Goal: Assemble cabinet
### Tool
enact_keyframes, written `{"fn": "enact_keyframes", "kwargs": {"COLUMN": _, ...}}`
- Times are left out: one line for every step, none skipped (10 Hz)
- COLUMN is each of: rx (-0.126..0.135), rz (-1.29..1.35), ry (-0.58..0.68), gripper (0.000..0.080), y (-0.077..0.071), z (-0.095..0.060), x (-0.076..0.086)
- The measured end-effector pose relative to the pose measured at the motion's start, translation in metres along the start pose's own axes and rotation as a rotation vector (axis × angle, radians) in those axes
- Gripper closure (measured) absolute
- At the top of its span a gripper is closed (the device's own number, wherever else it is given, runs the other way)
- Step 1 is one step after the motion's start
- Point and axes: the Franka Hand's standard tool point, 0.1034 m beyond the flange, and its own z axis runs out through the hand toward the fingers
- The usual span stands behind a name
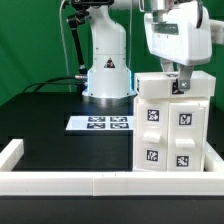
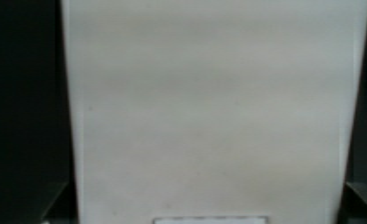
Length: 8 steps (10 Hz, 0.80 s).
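The exterior view shows us the cabinet (image 1: 172, 125) standing on the table (image 1: 40, 115) at that view's right, with the pincer (image 1: 180, 88) at its top. The wrist view shows only a white cabinet face; the pincer is partly open, with the cabinet held between its fingers.

A plain green backdrop (image 1: 30, 40) fills the space behind the table, flat and evenly lit; the table (image 1: 40, 110) has a matt black top that throws back almost no light; a low white rail (image 1: 60, 181) runs along its near edge and turns back at the corner on the exterior view's left; the marker board (image 1: 101, 123) lies flat on the black top near the middle, well apart from the rail; the light is soft and even, the shadows faint; in the wrist view the background is merely dark and blurred.
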Motion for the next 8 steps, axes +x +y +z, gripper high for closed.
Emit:
{"fn": "enact_keyframes", "kwargs": {"rx": 0.000, "rz": 0.087, "ry": 0.000, "gripper": 0.0243, "y": 0.0000, "z": 0.0001, "x": -0.0003}}
{"fn": "enact_keyframes", "kwargs": {"rx": 0.001, "rz": 0.152, "ry": 0.000, "gripper": 0.0243, "y": -0.0005, "z": -0.0003, "x": -0.0007}}
{"fn": "enact_keyframes", "kwargs": {"rx": 0.004, "rz": 0.190, "ry": -0.004, "gripper": 0.0243, "y": -0.0011, "z": -0.0004, "x": -0.0019}}
{"fn": "enact_keyframes", "kwargs": {"rx": 0.010, "rz": 0.263, "ry": -0.013, "gripper": 0.0243, "y": -0.0024, "z": -0.0008, "x": -0.0027}}
{"fn": "enact_keyframes", "kwargs": {"rx": 0.011, "rz": 0.279, "ry": -0.013, "gripper": 0.0239, "y": -0.0025, "z": -0.0007, "x": -0.0029}}
{"fn": "enact_keyframes", "kwargs": {"rx": 0.010, "rz": 0.261, "ry": -0.013, "gripper": 0.0239, "y": -0.0022, "z": -0.0001, "x": -0.0036}}
{"fn": "enact_keyframes", "kwargs": {"rx": 0.010, "rz": 0.255, "ry": -0.013, "gripper": 0.0058, "y": -0.0022, "z": -0.0002, "x": -0.0042}}
{"fn": "enact_keyframes", "kwargs": {"rx": 0.012, "rz": 0.233, "ry": -0.024, "gripper": 0.0058, "y": -0.0026, "z": -0.0021, "x": -0.0051}}
